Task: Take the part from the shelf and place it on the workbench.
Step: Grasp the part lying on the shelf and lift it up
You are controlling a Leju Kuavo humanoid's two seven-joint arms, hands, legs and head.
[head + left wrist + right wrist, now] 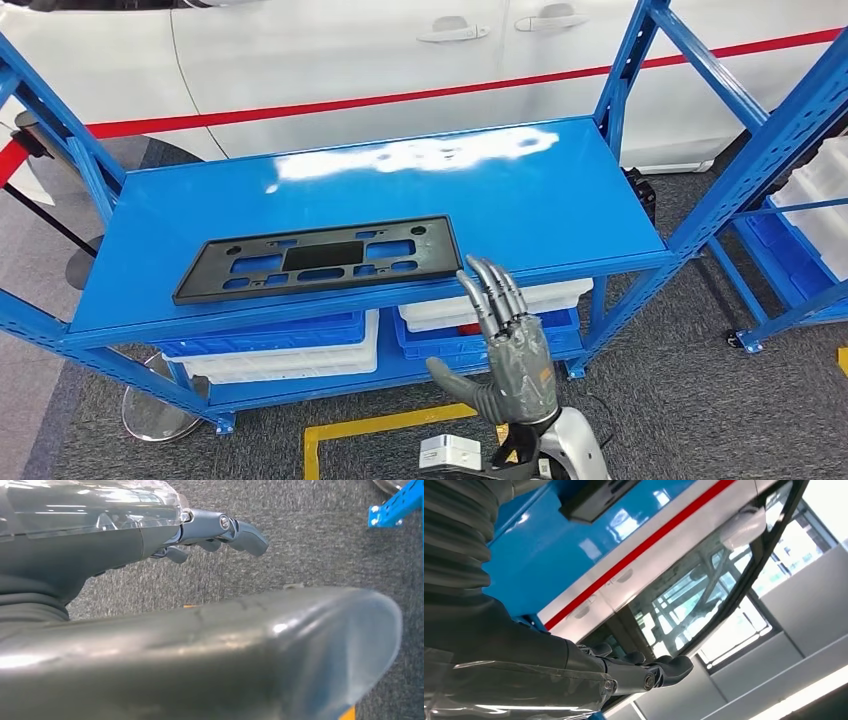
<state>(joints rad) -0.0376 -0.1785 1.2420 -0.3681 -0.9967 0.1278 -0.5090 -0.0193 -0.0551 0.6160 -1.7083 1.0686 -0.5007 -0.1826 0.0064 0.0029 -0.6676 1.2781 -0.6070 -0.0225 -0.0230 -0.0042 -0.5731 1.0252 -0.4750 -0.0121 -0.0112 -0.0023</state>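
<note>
A flat black plastic part (318,258) with several rectangular cut-outs lies on the blue shelf top (520,195), near its front edge and left of centre. A corner of the part (594,497) also shows in the right wrist view. My right hand (508,345) is raised in front of the shelf's front edge, just right of the part, fingers straight and spread, holding nothing. Its fingertips reach up to the shelf edge beside the part's right end. In the left wrist view my left hand (210,530) hangs over grey carpet, fingers loosely extended, empty.
White and blue bins (480,310) sit on the lower shelf. A white car behind a red barrier belt stands behind the rack. Another blue rack with white bins (810,210) is at the right. Yellow floor tape (380,425) marks the carpet below.
</note>
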